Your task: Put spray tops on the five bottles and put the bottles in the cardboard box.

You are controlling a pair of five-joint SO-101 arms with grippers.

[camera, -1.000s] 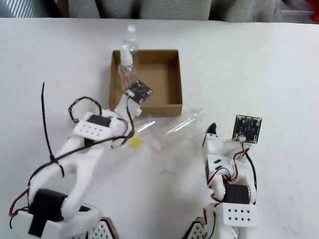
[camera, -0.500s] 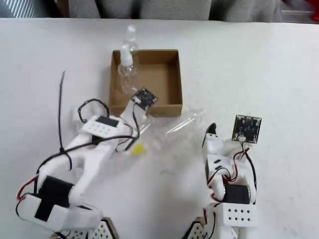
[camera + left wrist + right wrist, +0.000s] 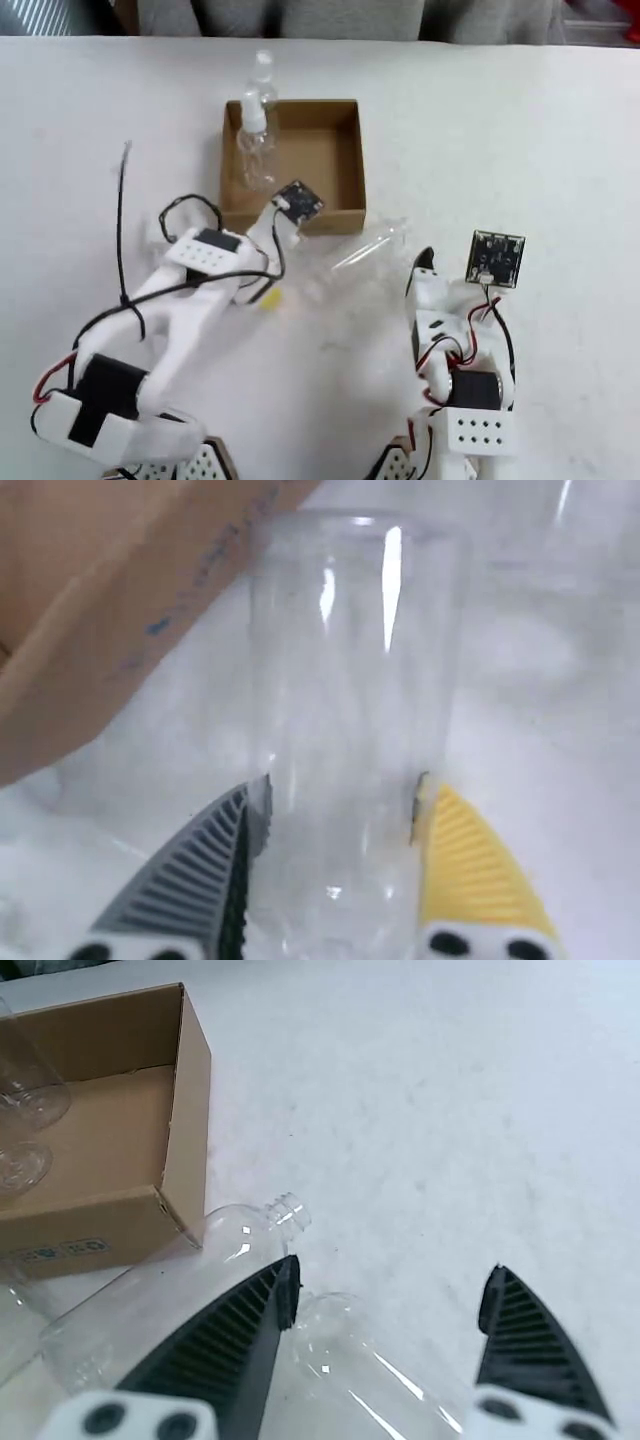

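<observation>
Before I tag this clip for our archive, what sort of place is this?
Probably a robotics lab bench: two small white arms with exposed wiring and camera boards, on a plain white table, with a cardboard box and clear plastic bottles as practice props.

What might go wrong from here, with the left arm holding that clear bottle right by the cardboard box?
1. The clear bottle in the left hand is smooth and sits close to the cardboard box wall, so it may slip or bump the wall.
2. Under the open right hand lie loose bottles, one with a bare neck. A nudge might roll them away.
3. Two topped bottles stand in the box's corner and might get knocked over.
</observation>
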